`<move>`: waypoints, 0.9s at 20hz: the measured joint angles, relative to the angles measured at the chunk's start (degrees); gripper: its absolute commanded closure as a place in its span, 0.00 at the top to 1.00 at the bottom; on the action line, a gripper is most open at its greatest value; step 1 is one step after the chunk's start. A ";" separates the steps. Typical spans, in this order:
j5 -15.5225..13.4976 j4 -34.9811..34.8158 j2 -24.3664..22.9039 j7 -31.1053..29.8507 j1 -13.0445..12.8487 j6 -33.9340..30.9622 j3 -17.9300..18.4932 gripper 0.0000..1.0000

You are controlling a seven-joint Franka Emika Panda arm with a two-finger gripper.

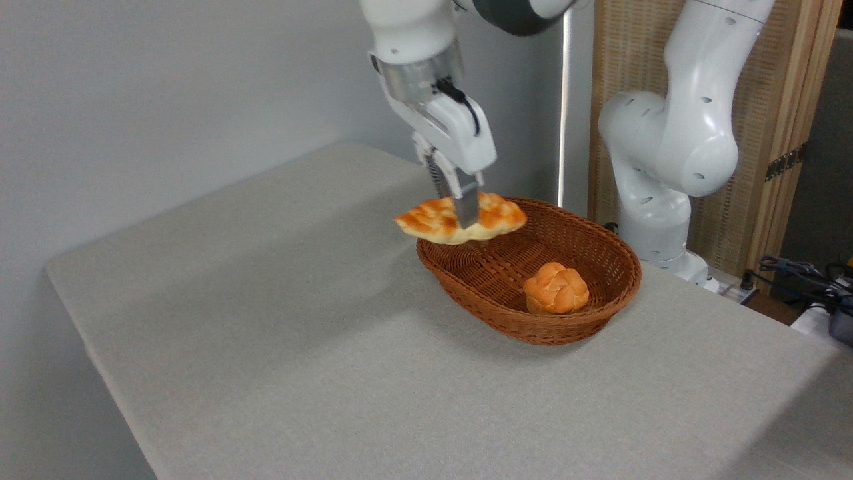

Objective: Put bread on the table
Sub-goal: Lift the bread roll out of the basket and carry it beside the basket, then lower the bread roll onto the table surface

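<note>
Camera view, fixed, looked down across the table (280, 347), a light grey fabric-like top with a rounded near-left corner. White Panda arm (673, 133) rose from its base at the right rear and reached over from the top of frame. Gripper (460, 203) pointed downward, its 2 fingers (466, 208) pinching the bread (460, 219) near its middle, 1 finger showing in front of the loaf and the other mostly hidden behind it. Bread was a long braided loaf, golden-brown with pale seams, held roughly level and clear of any surface. It hung above the left rim of the wicker basket (600, 313), its left end out past the rim over the table, its right end over the basket's interior. Basket was oval, brown, resting on the table right of centre. 1 small round knotted bun (556, 288) lay inside the basket toward the right, well apart from the loaf. Dark cables (800, 273) lay at the far right edge, beyond the table. Slatted wooden panel (773, 87) stood behind the arm.
</note>
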 measured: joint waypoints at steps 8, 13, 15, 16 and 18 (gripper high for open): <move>-0.87 16.01 16.42 -6.36 -0.81 9.18 -1.01 0.33; -0.87 16.76 21.52 -6.87 -1.11 18.45 -3.56 0.49; -0.83 16.74 23.95 -6.87 -1.23 20.47 -5.51 0.62; -0.43 16.74 25.00 -6.87 -1.28 21.03 -6.15 0.68; 1.43 16.75 26.83 -6.87 -1.36 21.65 -6.98 0.88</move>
